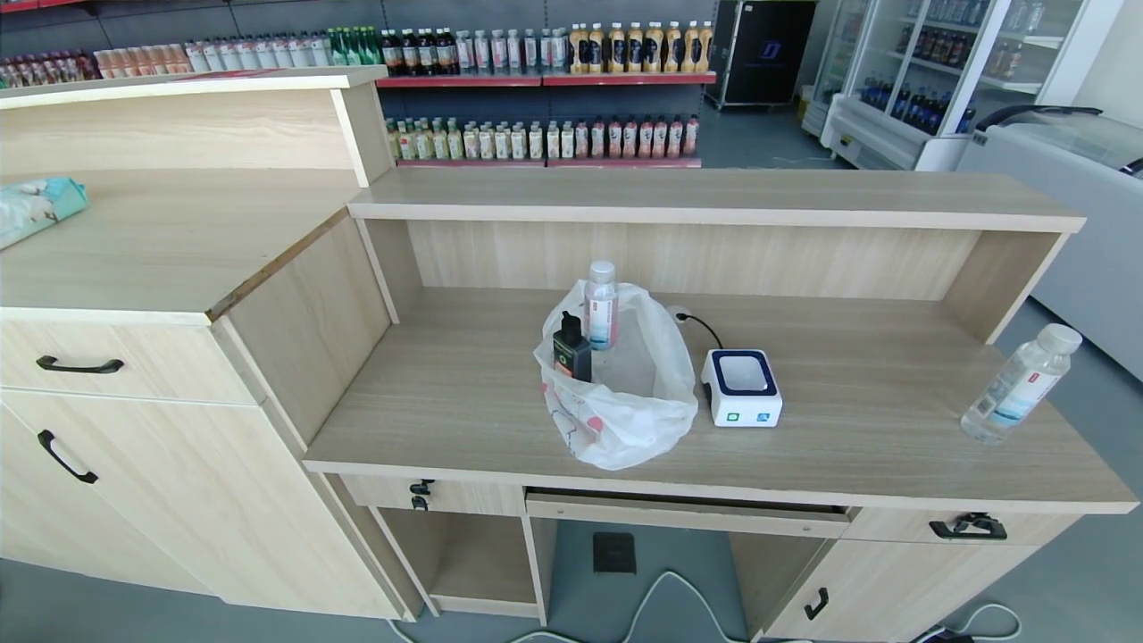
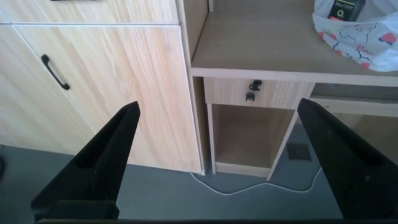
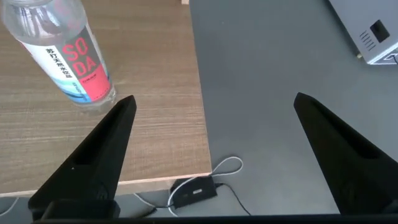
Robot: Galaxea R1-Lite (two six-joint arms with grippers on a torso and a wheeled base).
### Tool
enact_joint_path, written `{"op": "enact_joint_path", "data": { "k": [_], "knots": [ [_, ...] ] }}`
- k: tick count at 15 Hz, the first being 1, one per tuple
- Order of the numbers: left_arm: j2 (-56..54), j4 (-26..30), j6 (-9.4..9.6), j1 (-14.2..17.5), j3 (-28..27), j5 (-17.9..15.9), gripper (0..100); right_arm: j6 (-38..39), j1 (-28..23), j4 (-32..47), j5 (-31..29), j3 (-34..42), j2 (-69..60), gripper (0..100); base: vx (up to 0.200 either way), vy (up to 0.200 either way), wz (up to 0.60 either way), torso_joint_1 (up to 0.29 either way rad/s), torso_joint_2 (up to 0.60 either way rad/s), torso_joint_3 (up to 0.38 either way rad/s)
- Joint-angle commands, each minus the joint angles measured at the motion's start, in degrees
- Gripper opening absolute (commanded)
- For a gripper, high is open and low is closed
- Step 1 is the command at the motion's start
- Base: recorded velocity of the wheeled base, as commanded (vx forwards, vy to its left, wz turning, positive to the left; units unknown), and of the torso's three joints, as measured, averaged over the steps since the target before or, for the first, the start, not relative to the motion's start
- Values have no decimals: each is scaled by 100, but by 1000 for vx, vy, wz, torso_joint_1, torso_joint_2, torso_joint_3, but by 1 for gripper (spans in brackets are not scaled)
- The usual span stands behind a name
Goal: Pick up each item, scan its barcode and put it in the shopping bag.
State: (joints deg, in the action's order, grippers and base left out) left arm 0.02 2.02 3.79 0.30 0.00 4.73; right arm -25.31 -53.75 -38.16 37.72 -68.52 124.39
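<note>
The right gripper has its two dark fingers spread wide with nothing between them. It hangs just off the countertop's front right corner, over the floor. The clear bottle stands on its base just inside the right edge, beside one finger rather than between the two. It is probably the next item, and the open jaws suit an approach to it. Its label has a red panel, a blue band and large lettering. The left gripper is just as open and empty, above counter height in front of the countertop's left end, which looks like a waiting position. The shopping bag sits mid-countertop near the front edge, mouth gaping upward so items can drop in. A capped bottle with a pink and blue label and a dark bottle with an orange patch stand inside it, so those two look done. The scanner sits just beside the bag, window up, within easy reach on the way from the bottle to the bag. Its cable runs toward the back.
</note>
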Motion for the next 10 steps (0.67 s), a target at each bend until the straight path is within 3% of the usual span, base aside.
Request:
{"op": "enact_joint_path", "data": {
  "k": [1,10],
  "knots": [
    [-2,0,-1,5,0,2,100,0,286,1,-1,-144,226,100,0,0,0,0,0,0],
    [-2,0,-1,5,0,2,100,-326,901,-219,8,-144,595,100,0,0,0,0,0,0]
  ]
}}
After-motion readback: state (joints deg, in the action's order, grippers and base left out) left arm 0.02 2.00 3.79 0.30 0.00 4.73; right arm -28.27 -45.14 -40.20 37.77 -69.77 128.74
